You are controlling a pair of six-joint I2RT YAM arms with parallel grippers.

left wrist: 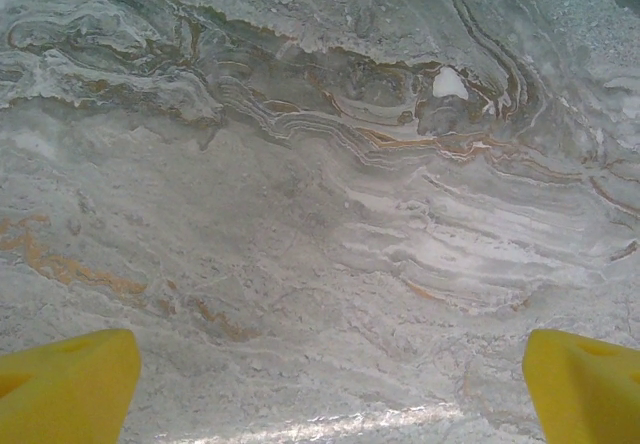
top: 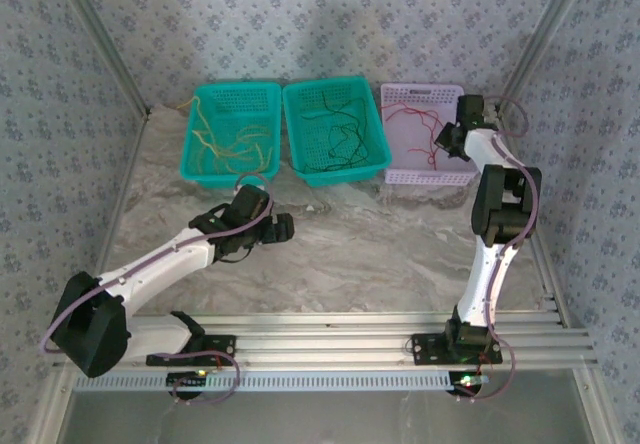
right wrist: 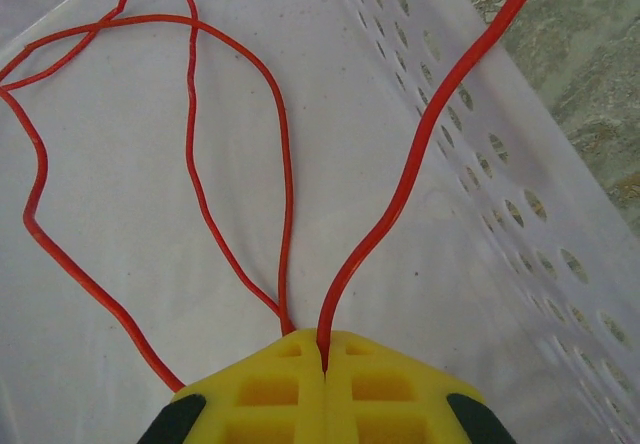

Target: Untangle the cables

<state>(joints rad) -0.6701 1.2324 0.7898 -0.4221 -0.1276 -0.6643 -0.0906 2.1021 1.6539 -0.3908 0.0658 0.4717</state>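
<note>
Three baskets stand in a row along the far side of the marbled counter (top: 380, 254), touching or nearly so. The left teal basket (top: 236, 87) holds the yellow cables (top: 232, 144) in a loose scribble. The middle teal basket (top: 325, 84) holds the black cables (top: 345, 139), and the pale lilac basket (top: 425, 89) on the right holds the red cables (top: 420, 119). The right arm reaches out over that pale basket, with the right gripper (right wrist: 323, 349) low above its floor. Its yellow jaws are pressed together, pinching a red strand (right wrist: 400, 174) right at the tips. From the pinch that strand curves up and away across the basket's holed side wall. Another red length comes in just beside the tips, loops wide over the white floor and crosses itself near the far corner. A third length slips in under the left side of the gripper. I cannot tell whether these are one cable or several. The left arm lies stretched low across the counter, in front of the gap between the two teal baskets. The left gripper (left wrist: 330, 364) hangs over bare stone with its yellow fingers (left wrist: 70, 389) spread wide, holding nothing. A small white fleck (left wrist: 449, 83) sits on the counter ahead of it.
</note>
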